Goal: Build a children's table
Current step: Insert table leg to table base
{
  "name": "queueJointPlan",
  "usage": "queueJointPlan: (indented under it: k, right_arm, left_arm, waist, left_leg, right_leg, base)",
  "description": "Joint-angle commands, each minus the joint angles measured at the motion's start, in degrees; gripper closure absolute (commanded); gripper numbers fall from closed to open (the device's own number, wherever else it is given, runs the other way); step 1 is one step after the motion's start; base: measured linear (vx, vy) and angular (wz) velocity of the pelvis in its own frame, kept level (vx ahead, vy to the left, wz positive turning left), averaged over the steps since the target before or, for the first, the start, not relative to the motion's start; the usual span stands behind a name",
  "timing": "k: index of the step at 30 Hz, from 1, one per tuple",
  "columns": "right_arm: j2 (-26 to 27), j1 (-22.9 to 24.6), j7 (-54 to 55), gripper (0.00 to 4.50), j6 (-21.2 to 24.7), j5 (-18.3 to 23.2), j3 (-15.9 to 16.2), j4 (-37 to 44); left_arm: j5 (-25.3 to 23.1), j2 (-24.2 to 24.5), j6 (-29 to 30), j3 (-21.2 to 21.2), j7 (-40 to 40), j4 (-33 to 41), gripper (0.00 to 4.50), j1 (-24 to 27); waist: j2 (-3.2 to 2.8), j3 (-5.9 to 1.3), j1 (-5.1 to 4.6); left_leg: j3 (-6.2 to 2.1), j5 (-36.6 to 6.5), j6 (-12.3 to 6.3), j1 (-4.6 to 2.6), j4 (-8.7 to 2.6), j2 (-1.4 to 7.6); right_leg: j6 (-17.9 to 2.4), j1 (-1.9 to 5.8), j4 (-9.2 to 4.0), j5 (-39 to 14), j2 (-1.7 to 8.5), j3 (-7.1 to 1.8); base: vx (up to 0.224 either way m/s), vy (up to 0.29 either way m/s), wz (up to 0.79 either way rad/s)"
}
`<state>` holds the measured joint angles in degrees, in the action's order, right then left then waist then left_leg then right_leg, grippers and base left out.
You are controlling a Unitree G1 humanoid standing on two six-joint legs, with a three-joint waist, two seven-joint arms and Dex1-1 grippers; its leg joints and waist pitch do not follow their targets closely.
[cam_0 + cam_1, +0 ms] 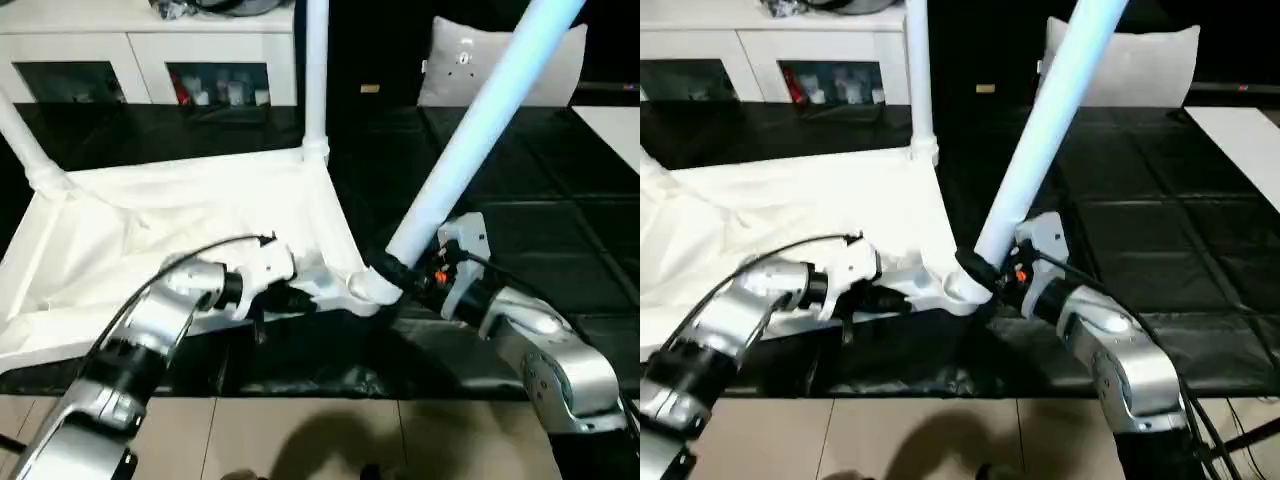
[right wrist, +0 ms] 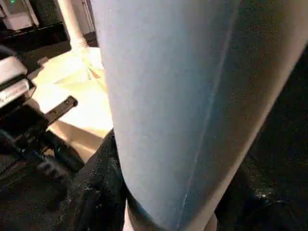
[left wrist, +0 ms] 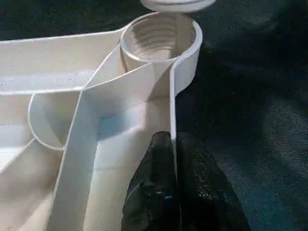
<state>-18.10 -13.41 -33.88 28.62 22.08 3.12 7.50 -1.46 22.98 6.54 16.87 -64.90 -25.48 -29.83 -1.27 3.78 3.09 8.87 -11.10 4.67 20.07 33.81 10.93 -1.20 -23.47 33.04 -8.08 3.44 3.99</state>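
Observation:
The children's table top point(image 1: 180, 230) lies upside down on the black work table, ribs up. One white leg point(image 1: 316, 70) stands upright in its far right corner, and another leg point(image 1: 25, 145) rises from the far left corner. My left gripper point(image 3: 173, 192) is shut on the top's thin rim wall, just short of the open round corner socket point(image 3: 161, 36). My right gripper point(image 1: 395, 272) is shut around the lower end of a third leg point(image 1: 470, 150). That leg leans up to the right, its foot just above the socket.
A white cabinet point(image 1: 150, 50) stands behind the work table, with a white cushion point(image 1: 460, 65) at the back right and a white board point(image 1: 615, 125) at the right edge. The black table's front edge point(image 1: 300, 385) runs close below my arms, with wooden floor point(image 1: 300, 440) on the near side of it.

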Motion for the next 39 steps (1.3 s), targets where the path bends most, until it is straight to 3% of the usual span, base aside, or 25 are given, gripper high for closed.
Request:
queueJointPlan:
  k: [1,3,4,5,6,9,11,13,17,21,22,25,26,28,33,39]
  right_arm:
    - [-0.02,-0.94,-0.46,2.59,-0.81,-0.51,0.04,-1.12]
    - [0.12,-1.08,-0.49,2.59,-0.78,-0.46,0.12,-1.2]
    - [0.21,-1.16,-0.49,2.59,-0.7,-0.39,0.16,-1.19]
    - [0.3,-1.24,-0.5,2.59,-0.6,-0.3,0.2,-1.16]
    - [0.33,-1.35,-0.64,2.59,-0.61,-0.41,0.57,-1.04]
    - [0.29,-1.38,-0.63,2.59,-0.7,-0.53,0.68,-1.13]
    - [0.36,-1.14,-0.59,2.59,-0.75,-0.52,0.6,-1.08]
    - [0.39,-0.82,-0.57,2.59,-0.78,-0.52,0.57,-0.84]
    - [0.35,-0.8,-0.49,2.59,-0.87,-0.6,0.43,-0.86]
    - [0.17,-0.9,-0.41,2.59,-0.98,-0.56,0.17,-0.98]
    - [0.13,-0.94,-0.39,2.59,-0.99,-0.58,0.15,-1.01]
    - [0.09,-1.4,-0.21,2.59,-0.77,-0.71,0.13,-1.2]
    - [0.0,-1.76,-0.1,2.59,-0.4,-0.81,0.2,-1.41]
    - [-0.32,-2.25,-0.18,2.59,0.31,-0.92,0.36,-1.75]
    - [-2.21,-4.74,-1.72,2.59,2.9,-1.35,1.3,-3.79]
    - [-4.41,-7.4,-4.11,2.59,5.53,-2.33,3.17,-6.69]
  left_arm:
    - [-0.33,-2.39,-1.02,-0.08,3.92,0.07,4.5,-0.21]
    - [0.48,-3.16,-0.43,-0.55,3.96,-0.21,4.5,-0.38]
    - [0.99,-3.47,0.39,-0.78,3.75,-0.19,4.22,-0.45]
    - [1.5,-3.71,1.41,-0.99,3.46,-0.07,3.95,-0.5]
    - [1.72,-4.12,2.93,-1.07,3.53,0.03,3.95,-0.52]
    - [0.19,-3.97,1.8,-0.24,4.9,-0.75,3.83,-0.52]
    - [-1.24,-4.28,0.74,-0.1,7.08,-2.2,3.61,-0.57]
    - [-0.57,-5.11,0.34,-0.93,7.48,-3.11,3.61,-0.63]
    - [-0.43,-5.12,0.68,-0.41,6.94,-3.18,3.54,-0.45]
    - [-1.16,-4.81,0.4,0.49,7.38,-3.79,3.54,-0.39]
    - [-1.22,-4.79,0.21,0.58,7.48,-3.99,3.91,-0.42]
    - [-1.22,-4.61,0.39,0.76,6.84,-4.55,3.95,-0.71]
    - [-1.58,-4.19,0.64,1.27,6.01,-4.67,4.22,-0.89]
    - [-2.38,-3.66,0.96,2.1,5.44,-4.76,4.33,-1.07]
    - [-4.95,-2.14,0.77,4.53,3.82,-5.9,4.43,-2.2]
    - [-6.37,-1.23,-0.1,6.33,2.35,-6.59,4.43,-3.41]
  waist:
    - [1.06,-3.74,0.24]
    - [0.86,-3.85,0.45]
    - [1.15,-3.96,0.7]
    - [1.03,-3.99,0.73]
    - [1.02,-4.03,0.73]
    - [0.99,-4.03,0.75]
    - [1.04,-3.82,0.68]
    - [0.99,-3.65,0.63]
    - [0.87,-3.57,0.58]
    - [0.76,-3.79,0.52]
    - [0.77,-3.8,0.54]
    - [0.77,-3.87,0.67]
    - [0.89,-3.91,0.64]
    - [0.84,-3.9,0.62]
    - [0.9,-3.88,0.43]
    - [1.06,-4.13,0.56]
  left_leg:
    - [0.09,-11.59,-2.2,0.21,-4.14,1.42]
    - [0.12,-11.16,-2.31,0.27,-4.0,1.28]
    - [0.15,-10.21,-2.49,0.25,-3.94,1.29]
    - [0.13,-9.77,-2.48,0.32,-3.99,1.38]
    - [0.16,-9.2,-2.58,0.54,-3.97,1.33]
    - [0.17,-9.24,-2.71,0.55,-3.91,1.28]
    - [0.18,-10.11,-2.7,0.55,-3.95,1.2]
    - [0.17,-11.47,-2.48,0.39,-3.95,1.04]
    - [0.04,-12.8,-2.22,0.27,-4.01,1.01]
    - [-0.06,-13.16,-2.15,0.2,-4.0,1.06]
    - [-0.03,-13.1,-2.2,0.23,-3.97,1.03]
    - [-0.01,-12.65,-2.24,0.2,-3.95,1.06]
    - [-0.04,-12.64,-2.18,0.26,-4.0,1.11]
    - [-0.09,-12.86,-2.12,0.2,-4.03,1.1]
    - [-0.07,-12.53,-2.0,0.2,-3.94,1.02]
    - [0.0,-11.06,-2.13,0.27,-3.83,1.16]
  right_leg:
    - [-5.55,2.86,-4.71,-27.98,4.16,-2.35]
    - [-5.38,2.92,-4.74,-28.02,4.24,-2.33]
    - [-5.51,2.91,-4.61,-27.26,4.28,-2.37]
    - [-5.75,2.97,-4.47,-26.36,4.3,-2.43]
    - [-6.46,3.04,-4.18,-23.97,4.16,-2.41]
    - [-6.39,3.04,-4.26,-23.98,4.15,-2.37]
    - [-5.44,2.98,-4.59,-26.19,4.08,-2.31]
    - [-4.23,2.81,-5.14,-29.91,4.11,-2.13]
    - [-3.18,2.66,-5.52,-32.39,4.11,-2.01]
    - [-3.22,2.64,-5.46,-31.41,4.08,-1.99]
    - [-3.23,2.66,-5.47,-31.4,4.08,-1.99]
    - [-3.44,2.66,-5.39,-31.13,4.11,-2.01]
    - [-3.45,2.74,-5.33,-31.1,4.13,-1.98]
    - [-3.31,2.68,-5.35,-31.42,4.13,-1.97]
    - [-3.12,2.72,-5.37,-31.76,4.16,-2.01]
    - [-5.04,3.02,-4.77,-27.98,4.16,-2.13]
  base:
    - [0.0,0.0,0.0]
    - [0.0,0.0,0.0]
    - [0.0,0.0,0.0]
    - [0.0,0.0,0.0]
    - [0.0,0.0,0.0]
    - [0.0,0.0,0.0]
    - [0.0,0.0,0.0]
    - [0.0,0.0,0.0]
    - [0.0,0.0,0.0]
    - [0.0,0.0,0.0]
    - [0.0,0.0,0.0]
    - [0.0,0.0,0.0]
    - [0.0,0.0,0.0]
    - [0.0,0.0,0.0]
    - [0.0,0.0,0.0]
    - [0.0,0.0,0.0]
